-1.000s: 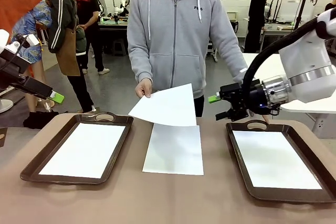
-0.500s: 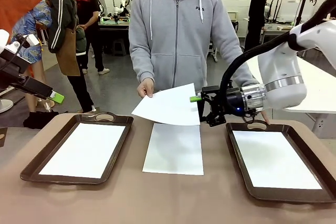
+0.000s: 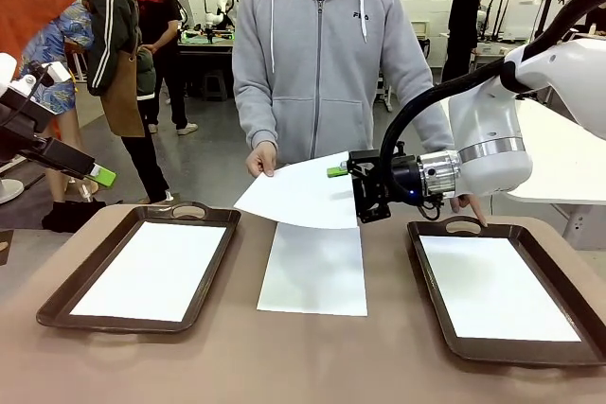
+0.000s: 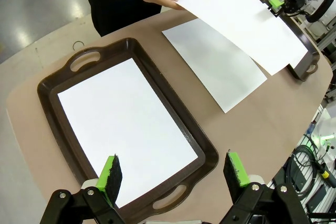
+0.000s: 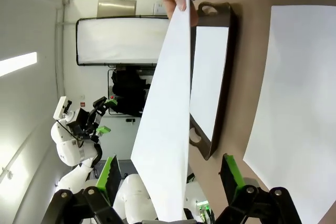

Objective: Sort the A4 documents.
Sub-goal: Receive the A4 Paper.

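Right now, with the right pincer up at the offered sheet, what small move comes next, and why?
Probably close the right pincer on the held sheet at its near edge. Its jaws stand open, and in the right wrist view the sheet's edge runs between the green pads, while the person's hand holds the far corner out.

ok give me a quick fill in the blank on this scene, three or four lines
1. The person's hand holds the raised sheet, and the right gripper has its jaws ____ on either side of that sheet's edge.
2. The left tray and the right tray each hold ____ sheet.
3. The loose sheet lies flat on the table between the two ____.
4. The left gripper is open and holds ____.

Missing words: open; one; trays; nothing
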Action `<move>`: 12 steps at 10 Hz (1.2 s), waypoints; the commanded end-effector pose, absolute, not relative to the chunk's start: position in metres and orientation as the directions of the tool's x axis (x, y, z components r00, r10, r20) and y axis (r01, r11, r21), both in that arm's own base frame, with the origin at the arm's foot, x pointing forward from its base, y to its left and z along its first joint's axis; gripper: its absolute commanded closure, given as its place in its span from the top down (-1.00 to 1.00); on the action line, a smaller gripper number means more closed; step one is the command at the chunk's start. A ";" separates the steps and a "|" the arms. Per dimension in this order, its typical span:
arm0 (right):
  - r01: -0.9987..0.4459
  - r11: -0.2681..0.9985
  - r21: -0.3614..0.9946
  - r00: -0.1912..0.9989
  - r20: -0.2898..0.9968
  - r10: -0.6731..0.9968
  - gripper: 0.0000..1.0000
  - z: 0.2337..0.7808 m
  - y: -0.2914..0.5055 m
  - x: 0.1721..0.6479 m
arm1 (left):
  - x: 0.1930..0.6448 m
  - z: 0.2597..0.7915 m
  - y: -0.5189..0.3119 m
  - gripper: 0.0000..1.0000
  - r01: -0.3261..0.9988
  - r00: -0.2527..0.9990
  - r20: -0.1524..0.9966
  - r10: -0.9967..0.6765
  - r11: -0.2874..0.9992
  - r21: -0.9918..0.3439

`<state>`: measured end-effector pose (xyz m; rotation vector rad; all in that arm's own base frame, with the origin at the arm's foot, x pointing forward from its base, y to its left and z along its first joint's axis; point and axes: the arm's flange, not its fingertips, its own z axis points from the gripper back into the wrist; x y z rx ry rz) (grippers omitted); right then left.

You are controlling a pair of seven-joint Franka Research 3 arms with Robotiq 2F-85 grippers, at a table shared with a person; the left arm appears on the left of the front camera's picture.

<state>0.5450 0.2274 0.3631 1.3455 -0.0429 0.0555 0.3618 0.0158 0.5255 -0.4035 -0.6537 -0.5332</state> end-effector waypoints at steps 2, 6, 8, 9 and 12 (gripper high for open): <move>-0.032 0.199 0.979 0.997 0.046 -0.069 1.00 0.356 0.230 0.555 | 0.362 0.523 0.016 1.00 0.578 0.667 0.665 -0.334 0.796 -0.180; 0.056 0.102 0.993 0.997 -0.050 -0.059 1.00 0.352 0.229 0.558 | 0.362 0.523 0.016 1.00 0.578 0.667 0.665 -0.334 0.796 -0.180; 0.102 0.110 0.989 0.995 -0.099 -0.029 1.00 0.350 0.228 0.559 | 0.362 0.523 0.016 1.00 0.578 0.667 0.665 -0.334 0.796 -0.180; 0.107 0.109 0.988 0.994 -0.105 -0.025 1.00 0.349 0.227 0.559 | 0.362 0.523 0.016 1.00 0.578 0.667 0.665 -0.334 0.796 -0.180; 0.084 0.117 0.990 0.996 -0.084 -0.010 0.31 0.348 0.227 0.561 | 0.362 0.523 0.016 1.00 0.578 0.667 0.665 -0.334 0.796 -0.180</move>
